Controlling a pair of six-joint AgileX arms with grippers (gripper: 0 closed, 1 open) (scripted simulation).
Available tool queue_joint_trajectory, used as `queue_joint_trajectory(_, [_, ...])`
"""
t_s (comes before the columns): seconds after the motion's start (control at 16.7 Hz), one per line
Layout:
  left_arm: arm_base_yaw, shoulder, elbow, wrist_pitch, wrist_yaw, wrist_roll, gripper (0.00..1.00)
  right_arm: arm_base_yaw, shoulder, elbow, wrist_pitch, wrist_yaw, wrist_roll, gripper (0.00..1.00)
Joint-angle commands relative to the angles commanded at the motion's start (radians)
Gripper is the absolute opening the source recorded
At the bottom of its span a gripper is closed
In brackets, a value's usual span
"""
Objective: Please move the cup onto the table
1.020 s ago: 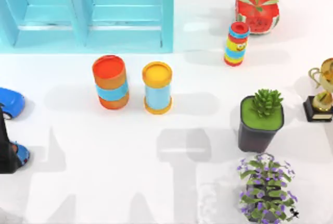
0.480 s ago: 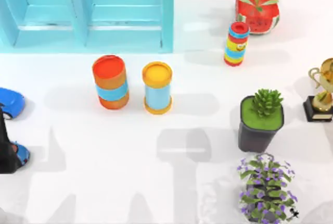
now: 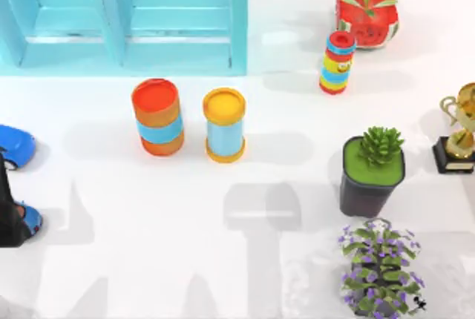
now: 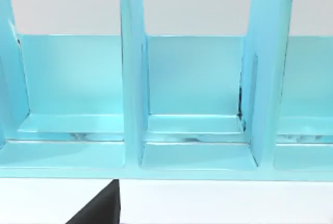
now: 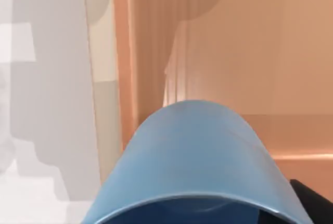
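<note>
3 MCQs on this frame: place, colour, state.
1. The yellow cylinder with a light-blue band stands: A) in the cyan shelf B) on the white tabletop, right of the orange cylinder with a light-blue band C) beside the gold trophy.
2. The small plain cup in the right wrist view is: A) red B) green C) blue.
3. The orange cylinder is: A) upright B) tipped over C) stacked on another.
B, side by side in the top view; C, blue all over; A, round top faces up.
</note>
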Motion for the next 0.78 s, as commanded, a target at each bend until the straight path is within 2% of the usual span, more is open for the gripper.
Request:
queue_joint_trajectory(0.48, [0.0,0.0,0.0,0.0,0.0,0.0,1.0,0.042,-0.002,0.033,-0.007,0.005,0.046,0.0])
queue_joint_trajectory(0.66, [0.0,0.0,0.0,0.0,0.0,0.0,1.0,0.169,0.028,0.154,0.003,0.026,0.169,0.0])
queue_joint_trajectory(0.78, [0.0,0.0,0.0,0.0,0.0,0.0,1.0,0.307,0.07,0.264,0.005,0.039,0.296,0.0])
